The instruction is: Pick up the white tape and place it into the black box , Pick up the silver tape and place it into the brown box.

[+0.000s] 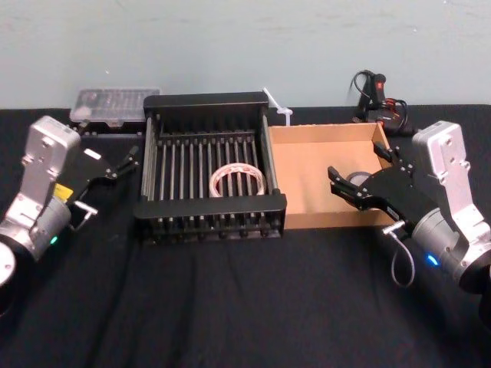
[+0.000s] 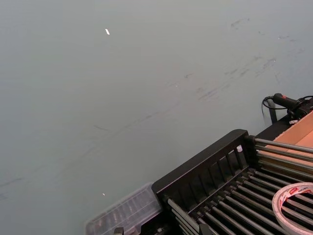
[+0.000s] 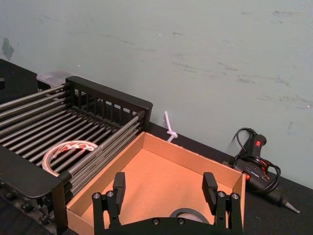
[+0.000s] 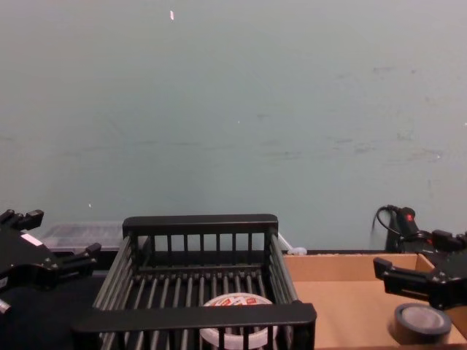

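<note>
- I see the white tape (image 1: 238,181) lying flat on the slatted bottom of the black box (image 1: 207,100);
- the brown box (image 1: 307,184) sits against the black box's right side; the silver tape (image 4: 422,322) lies in it;
- my right gripper (image 3: 164,185) hangs just above that roll, fingers spread, empty;
- my left gripper (image 1: 126,161) is left of the black box, fingers apart, empty.

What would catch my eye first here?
A black box sits mid-table with the white tape lying flat on its bars. Beside it on the right, the brown box holds the silver tape, with the right gripper open over it. The left gripper hangs open left of the black box.
</note>
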You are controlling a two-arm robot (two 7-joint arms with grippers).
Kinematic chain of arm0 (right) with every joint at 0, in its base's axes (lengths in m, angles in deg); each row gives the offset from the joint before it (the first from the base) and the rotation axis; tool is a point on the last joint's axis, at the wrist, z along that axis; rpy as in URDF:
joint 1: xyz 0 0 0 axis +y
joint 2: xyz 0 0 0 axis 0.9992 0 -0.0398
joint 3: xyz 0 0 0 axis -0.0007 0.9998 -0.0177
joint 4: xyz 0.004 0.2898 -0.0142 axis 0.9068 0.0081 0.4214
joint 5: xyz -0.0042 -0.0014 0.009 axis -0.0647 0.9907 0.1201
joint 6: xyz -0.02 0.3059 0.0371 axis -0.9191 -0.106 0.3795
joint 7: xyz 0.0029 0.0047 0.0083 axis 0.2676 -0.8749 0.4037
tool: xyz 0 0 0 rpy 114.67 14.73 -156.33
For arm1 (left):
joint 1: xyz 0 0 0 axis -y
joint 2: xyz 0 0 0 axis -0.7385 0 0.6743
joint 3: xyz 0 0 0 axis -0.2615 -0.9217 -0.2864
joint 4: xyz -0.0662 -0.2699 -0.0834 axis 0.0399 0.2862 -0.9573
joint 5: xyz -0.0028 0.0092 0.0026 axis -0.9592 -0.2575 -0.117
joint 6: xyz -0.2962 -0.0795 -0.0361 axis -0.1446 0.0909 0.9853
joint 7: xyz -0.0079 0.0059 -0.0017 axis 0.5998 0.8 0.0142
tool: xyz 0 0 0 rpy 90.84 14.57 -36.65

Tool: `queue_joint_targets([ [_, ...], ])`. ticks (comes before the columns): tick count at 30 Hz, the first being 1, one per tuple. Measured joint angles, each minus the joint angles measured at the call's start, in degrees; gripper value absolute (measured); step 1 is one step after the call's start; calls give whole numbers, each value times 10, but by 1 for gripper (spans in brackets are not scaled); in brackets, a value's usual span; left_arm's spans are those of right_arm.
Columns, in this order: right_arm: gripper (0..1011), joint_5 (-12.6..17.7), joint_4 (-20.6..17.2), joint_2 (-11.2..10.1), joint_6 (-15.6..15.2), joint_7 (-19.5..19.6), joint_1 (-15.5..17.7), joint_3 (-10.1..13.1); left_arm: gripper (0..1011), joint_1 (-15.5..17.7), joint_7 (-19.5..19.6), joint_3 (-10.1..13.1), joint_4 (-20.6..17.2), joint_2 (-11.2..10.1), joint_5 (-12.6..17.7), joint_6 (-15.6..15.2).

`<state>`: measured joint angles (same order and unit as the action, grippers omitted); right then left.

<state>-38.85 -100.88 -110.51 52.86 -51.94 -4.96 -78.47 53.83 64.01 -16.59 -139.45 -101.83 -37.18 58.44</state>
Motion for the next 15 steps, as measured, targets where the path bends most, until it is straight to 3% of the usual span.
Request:
queue_joint_targets([
  [15,1002,0,0,0,0,0,0,0,1001,0,0,0,0,0,0,0],
])
